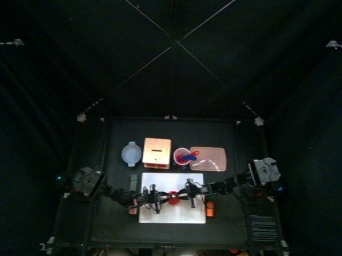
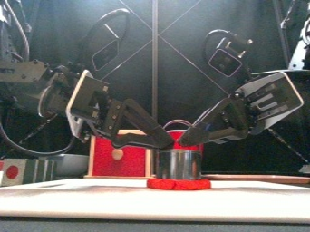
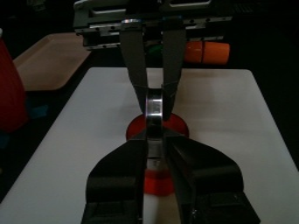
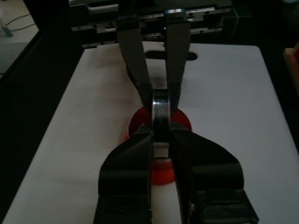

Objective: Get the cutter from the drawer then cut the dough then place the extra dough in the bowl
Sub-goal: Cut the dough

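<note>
Front view shows me the cutter (image 2: 182, 163) standing on the red dough (image 2: 179, 184) in the middle of the white cutting board (image 2: 72, 192), at the desk's near side. My left end effector (image 2: 160, 140) and right end effector (image 2: 198, 138) meet over it from either side, each clamped on the cutter's top. Beyond it stands the wooden box (image 2: 121, 154), its red drawer front facing me.

On my top feed the black table (image 1: 100, 225) carries the white cutting board (image 1: 174, 216) at the near middle. Along the far side I see the blue-grey bowl (image 1: 130, 153) at left and the wooden box (image 1: 158, 153) just beside it. The pink tray (image 1: 219, 160) sits to the box's right.
</note>
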`<state>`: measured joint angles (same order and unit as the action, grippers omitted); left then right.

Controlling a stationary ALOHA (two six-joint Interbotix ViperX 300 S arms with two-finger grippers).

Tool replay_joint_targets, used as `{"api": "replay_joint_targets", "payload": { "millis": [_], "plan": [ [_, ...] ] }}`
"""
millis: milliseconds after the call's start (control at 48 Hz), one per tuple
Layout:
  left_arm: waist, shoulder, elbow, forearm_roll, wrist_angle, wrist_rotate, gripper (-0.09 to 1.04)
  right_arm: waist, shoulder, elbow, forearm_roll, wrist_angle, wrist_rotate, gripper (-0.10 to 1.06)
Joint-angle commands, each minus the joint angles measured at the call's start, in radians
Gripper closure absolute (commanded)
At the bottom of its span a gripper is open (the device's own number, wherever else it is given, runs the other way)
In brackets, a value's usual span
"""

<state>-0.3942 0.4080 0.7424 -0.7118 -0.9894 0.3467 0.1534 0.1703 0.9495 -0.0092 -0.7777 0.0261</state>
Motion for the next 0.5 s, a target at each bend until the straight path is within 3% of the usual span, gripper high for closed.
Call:
{"api": "replay_joint_targets", "payload": {
  "millis": [21,500],
  "plan": [
    [-0.003,-0.021,-0.002,0.000,0.023,0.000,0.38,-0.008,-0.017,-0.003,-0.002,-0.005,-0.005,0.50],
    [-0.002,-0.009,0.012,-0.025,0.110,-0.002,0.43,-0.031,0.023,0.005,-0.009,-0.005,-0.005,0.51]
  ]
}}
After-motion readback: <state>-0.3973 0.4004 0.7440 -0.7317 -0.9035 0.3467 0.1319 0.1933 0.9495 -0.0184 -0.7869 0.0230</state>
